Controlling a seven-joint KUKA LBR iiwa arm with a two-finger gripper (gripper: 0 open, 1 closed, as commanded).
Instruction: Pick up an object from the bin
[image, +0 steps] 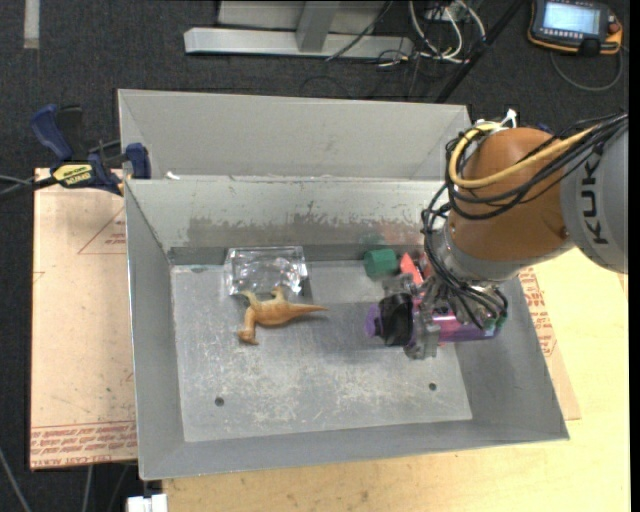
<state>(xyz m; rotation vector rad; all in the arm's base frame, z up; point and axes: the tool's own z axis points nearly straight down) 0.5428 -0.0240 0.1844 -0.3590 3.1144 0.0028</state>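
Note:
My gripper hangs low at the right side of the bin, under the orange cover. It is right over a purple object with a black part; more purple shows on the gripper's other side. Whether it grips that object is hidden from me. Just behind the gripper lie a green block and a pink-red piece, close to the back wall.
A tan toy dinosaur lies left of centre on the bin floor. A crumpled clear plastic wrapper touches it from behind. The arm with its orange cover and cables hangs over the bin's right back corner.

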